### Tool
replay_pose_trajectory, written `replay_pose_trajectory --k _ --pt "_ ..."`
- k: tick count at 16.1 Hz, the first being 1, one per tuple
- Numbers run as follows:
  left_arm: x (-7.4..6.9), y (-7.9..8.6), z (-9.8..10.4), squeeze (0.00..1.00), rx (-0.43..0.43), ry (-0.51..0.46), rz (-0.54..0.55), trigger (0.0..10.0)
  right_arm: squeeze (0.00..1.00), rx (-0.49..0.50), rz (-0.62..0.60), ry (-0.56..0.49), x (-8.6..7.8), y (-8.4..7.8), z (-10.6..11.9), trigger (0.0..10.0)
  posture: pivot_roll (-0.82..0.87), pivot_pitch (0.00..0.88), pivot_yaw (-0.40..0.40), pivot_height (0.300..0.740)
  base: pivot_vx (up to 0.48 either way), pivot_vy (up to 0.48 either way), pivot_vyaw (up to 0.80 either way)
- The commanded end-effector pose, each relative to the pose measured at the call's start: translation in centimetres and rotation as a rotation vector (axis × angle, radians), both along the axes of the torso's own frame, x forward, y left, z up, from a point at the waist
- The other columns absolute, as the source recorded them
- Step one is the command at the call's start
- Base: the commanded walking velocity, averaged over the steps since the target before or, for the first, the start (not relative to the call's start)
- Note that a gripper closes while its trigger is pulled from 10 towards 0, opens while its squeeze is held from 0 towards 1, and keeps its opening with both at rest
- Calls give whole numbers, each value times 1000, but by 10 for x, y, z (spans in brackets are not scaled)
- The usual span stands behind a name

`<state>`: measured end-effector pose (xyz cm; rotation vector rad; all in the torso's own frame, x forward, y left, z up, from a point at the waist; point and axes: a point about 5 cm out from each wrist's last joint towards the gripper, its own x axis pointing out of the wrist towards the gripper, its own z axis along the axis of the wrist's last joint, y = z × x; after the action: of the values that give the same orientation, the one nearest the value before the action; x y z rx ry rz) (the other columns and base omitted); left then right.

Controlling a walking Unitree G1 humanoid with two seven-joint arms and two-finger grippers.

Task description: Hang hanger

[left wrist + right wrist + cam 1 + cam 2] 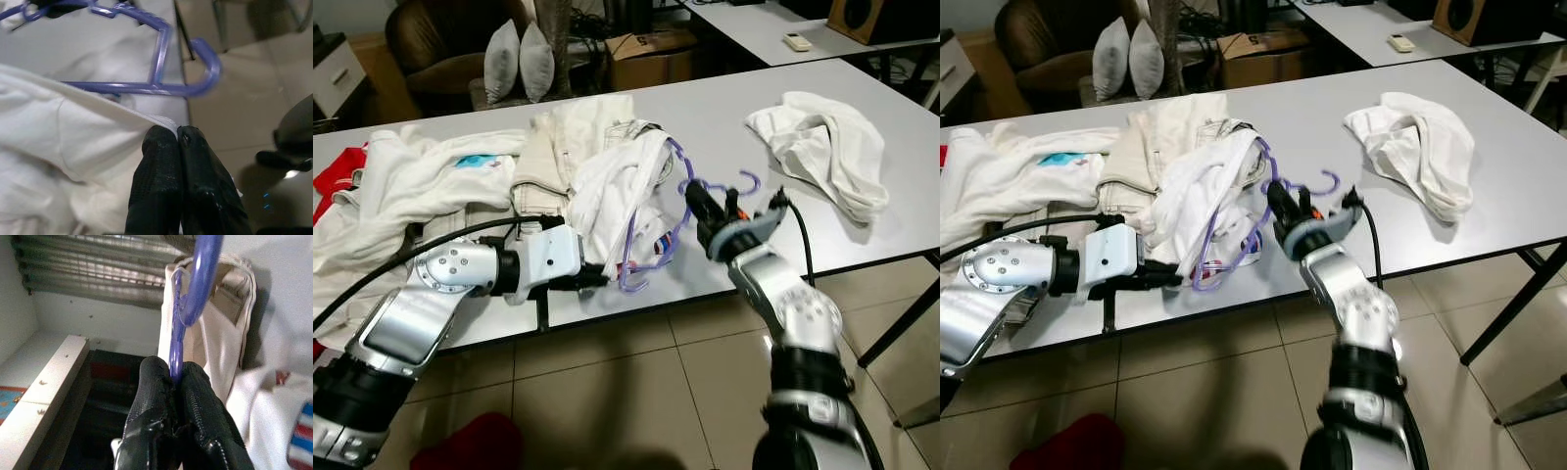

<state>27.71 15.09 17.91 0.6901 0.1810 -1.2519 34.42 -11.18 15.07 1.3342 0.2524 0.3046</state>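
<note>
Between the pinched fingers of the right tool (691,190) sits the purple hanger (651,257); left tool (603,278) clamps the white garment (612,186) hem. Advise keeping fabric taut while threading.

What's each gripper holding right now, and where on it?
Right gripper pinches the purple plastic hanger near its hook. Left gripper is shut on the white garment's edge.

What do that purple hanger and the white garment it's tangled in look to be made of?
The purple hanger looks like moulded plastic: smooth, slightly glossy, with thin ribbed bars. The white garment seems soft cotton-like cloth, matte and crumpled into loose folds; the exact fibre can't be told.
</note>
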Motion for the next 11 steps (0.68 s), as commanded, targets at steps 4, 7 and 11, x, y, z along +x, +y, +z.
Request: replay_pose_trajectory --k 4,7,11 --pt "-9 -14 8 0 -112 52 -68 0 0 -25 -76 -16 17 9 14 10000 -127 0 69 740 0 0 0" --pt "-7 -22 11 0 -157 63 -86 0 0 -40 -107 0 21 12 14 10000 -130 0 75 740 0 0 0" --pt "-1 -31 4 0 -142 71 -91 0 0 48 -117 -27 28 26 25 10000 -139 0 81 740 0 0 0"
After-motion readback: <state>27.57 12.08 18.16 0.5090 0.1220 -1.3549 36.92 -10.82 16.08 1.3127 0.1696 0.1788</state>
